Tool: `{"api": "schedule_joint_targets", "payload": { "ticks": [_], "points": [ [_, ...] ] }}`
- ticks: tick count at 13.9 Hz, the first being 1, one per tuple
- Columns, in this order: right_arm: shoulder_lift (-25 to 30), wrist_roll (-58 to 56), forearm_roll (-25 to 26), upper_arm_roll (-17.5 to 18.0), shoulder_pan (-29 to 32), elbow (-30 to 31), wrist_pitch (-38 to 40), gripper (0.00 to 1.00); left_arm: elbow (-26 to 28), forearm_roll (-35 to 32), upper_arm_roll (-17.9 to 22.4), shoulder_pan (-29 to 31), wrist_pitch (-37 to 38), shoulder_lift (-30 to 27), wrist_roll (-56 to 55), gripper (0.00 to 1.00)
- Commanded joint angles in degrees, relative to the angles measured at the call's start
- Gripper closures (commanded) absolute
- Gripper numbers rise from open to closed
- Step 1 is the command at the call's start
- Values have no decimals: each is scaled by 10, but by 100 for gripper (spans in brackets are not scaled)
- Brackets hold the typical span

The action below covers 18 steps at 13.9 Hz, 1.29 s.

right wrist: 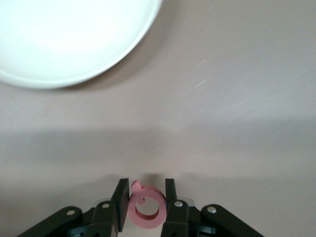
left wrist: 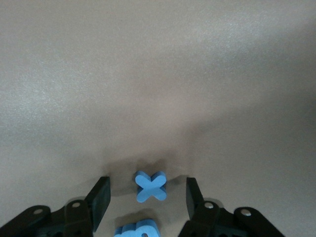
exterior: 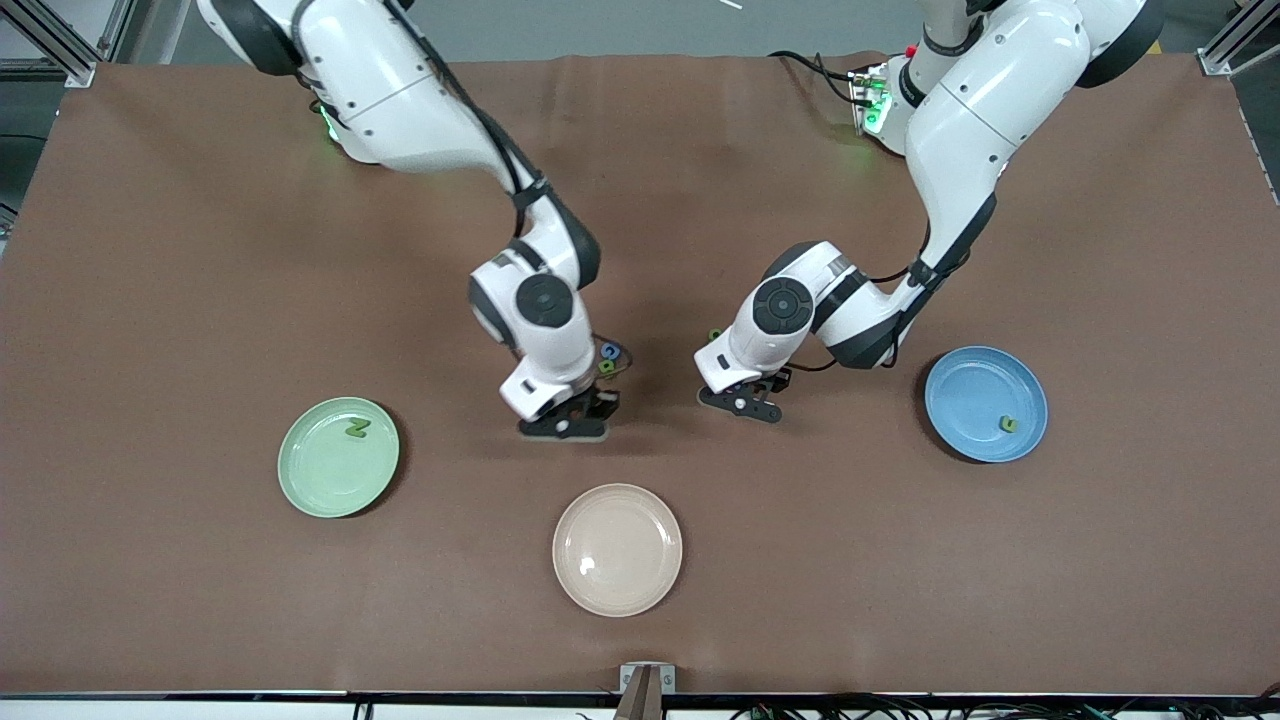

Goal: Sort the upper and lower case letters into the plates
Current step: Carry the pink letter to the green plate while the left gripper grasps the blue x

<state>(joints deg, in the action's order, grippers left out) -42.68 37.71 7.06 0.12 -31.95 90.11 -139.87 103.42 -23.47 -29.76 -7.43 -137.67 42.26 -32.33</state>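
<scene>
The right claw (right wrist: 144, 197) is down at the worktop (exterior: 180, 250) near its middle, pinched narrow on the pink-red Q (right wrist: 145, 208), one finger on each side of the ring. The left claw (left wrist: 147, 198) is low beside it, toward the left arm's end, jaws partly open astride the blue x (left wrist: 151, 186) without touching it; another blue letter (left wrist: 137, 230) lies just beside the x.

The letters look like thin foam: light, soft and slightly springy, so a gentle squeeze across the flat edges should hold them, though too much would probably buckle the Q's ring. The x is best taken across two opposite arms.

A green N (exterior: 356, 428) lies in the mint green plate (exterior: 310, 480), and a green lowercase letter (exterior: 1009, 425) in the sky blue plate (exterior: 965, 385). The cream-beige plate (exterior: 617, 549), nearest the front camera, holds nothing.
</scene>
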Motion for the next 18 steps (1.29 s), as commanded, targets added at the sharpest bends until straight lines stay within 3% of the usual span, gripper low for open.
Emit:
{"api": "schedule_joint_targets", "payload": {
  "ticks": [1, 4, 8, 14, 18],
  "points": [
    [50, -135, -6, 63, 131, 35, 45, 100, 3, -29, 4, -14, -12, 4, -40, 32],
    [70, -288, -7, 116, 267, 41, 102, 100, 1, -66, 9, -15, -12, 11, -68, 37],
    [66, -457, -7, 124, 384, 57, 112, 100, 0, -66, 9, -14, -12, 11, -68, 59],
    [57, -479, -7, 124, 425, 84, 106, 99, 0, -67, 9, -15, -12, 10, -68, 81],
    [45, -479, -7, 123, 437, 84, 106, 97, 1, -68, 9, -14, -12, 5, -72, 88]
  ]
}}
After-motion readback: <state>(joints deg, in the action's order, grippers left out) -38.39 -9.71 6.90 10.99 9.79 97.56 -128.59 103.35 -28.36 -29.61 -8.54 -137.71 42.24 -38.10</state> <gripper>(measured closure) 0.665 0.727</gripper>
